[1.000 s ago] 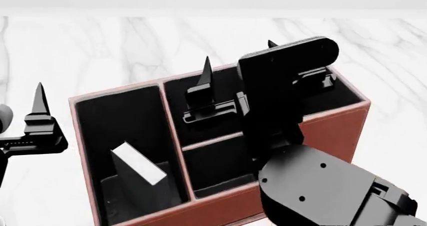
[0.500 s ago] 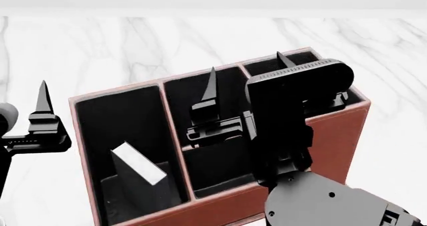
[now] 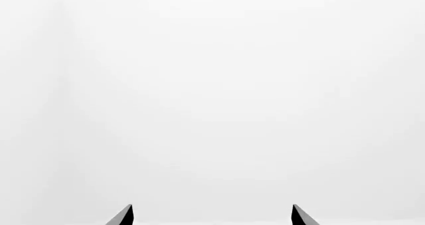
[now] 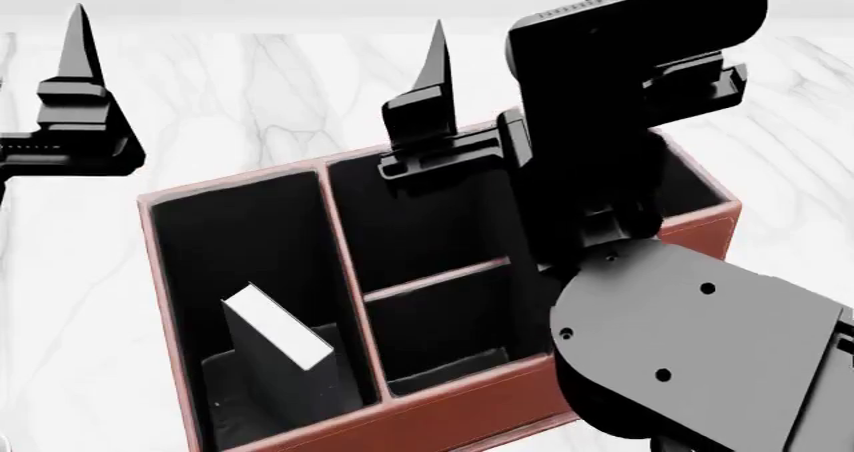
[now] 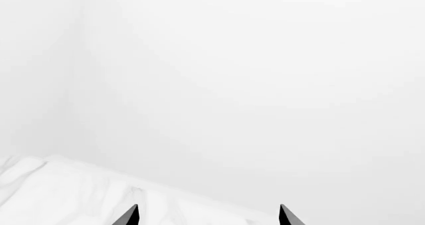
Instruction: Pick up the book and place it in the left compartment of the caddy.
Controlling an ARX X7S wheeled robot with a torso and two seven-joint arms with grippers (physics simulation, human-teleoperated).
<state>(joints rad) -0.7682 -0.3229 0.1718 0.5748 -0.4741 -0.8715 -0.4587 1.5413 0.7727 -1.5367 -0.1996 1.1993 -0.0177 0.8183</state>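
1. Marble tabletop [image 4: 267,82], white with grey veining, fills the head view and carries the caddy [image 4: 641,262], a reddish-brown organizer with black lining sitting toward 6 o'clock.
2. Right arm [image 4: 694,352] rises from 5 o'clock, its dark bulk covering the caddy's right end.
3. Left compartment [image 4: 254,252], the long narrow bay on the caddy's 9 o'clock side, holds the book [image 4: 274,337], which leans tilted in the bay's near end with its white page edges facing up.
4. Right gripper [image 4: 514,42] points up toward 12 o'clock above the caddy's rear wall, its two fingers spread apart and holding nothing; the right wrist view shows both tips separated.
5. Left gripper [image 4: 74,102] sits at 10 o'clock, clear of the caddy; the left wrist view shows its two tips [image 3: 123,216] parted and empty against plain white.
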